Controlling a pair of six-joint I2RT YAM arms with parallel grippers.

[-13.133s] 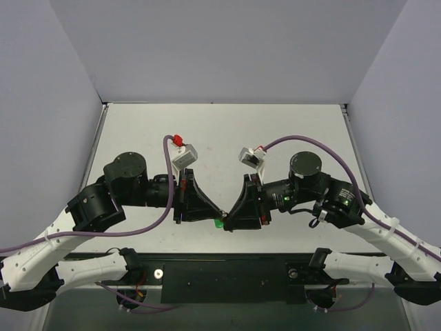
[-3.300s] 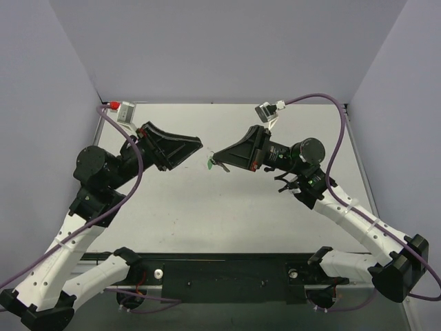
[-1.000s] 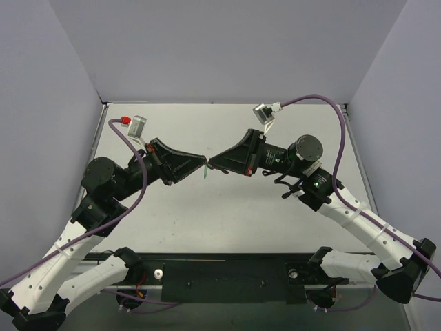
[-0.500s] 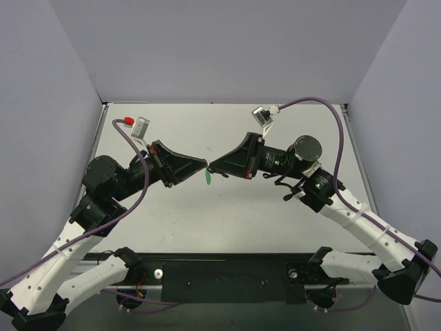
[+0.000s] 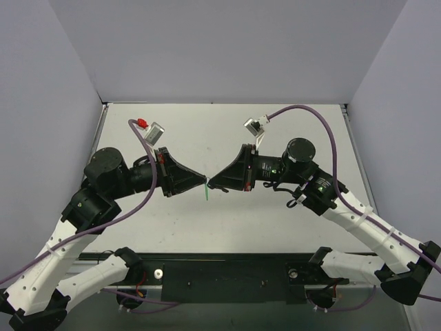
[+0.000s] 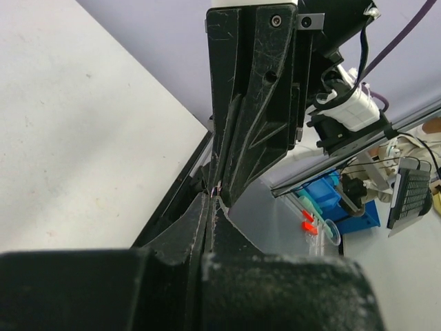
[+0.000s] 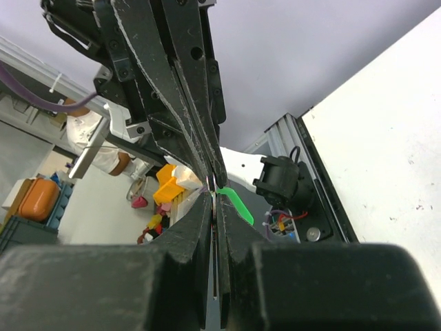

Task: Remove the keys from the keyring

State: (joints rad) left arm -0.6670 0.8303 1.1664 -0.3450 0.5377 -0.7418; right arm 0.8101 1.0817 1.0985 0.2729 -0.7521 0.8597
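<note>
Left gripper (image 5: 204, 181) and right gripper (image 5: 211, 185) are clamped tight, tips met — keyring (image 5: 207, 194) is hung below, hold unclear.

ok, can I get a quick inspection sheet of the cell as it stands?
surface: white table, a few faint specks.
job's things: green tag hangs in the air just below where the two sets of fingertips meet; key too small to make out.
clutter: nothing seen.
grippers: left gripper shut; right gripper shut, with the tag hanging at its tip; the two are tip to tip above the table.
cables: a purple cable loops off each wrist, away from the tips.
surroundings: lilac walls on three sides; bins beyond the table edge in the wrist views.
</note>
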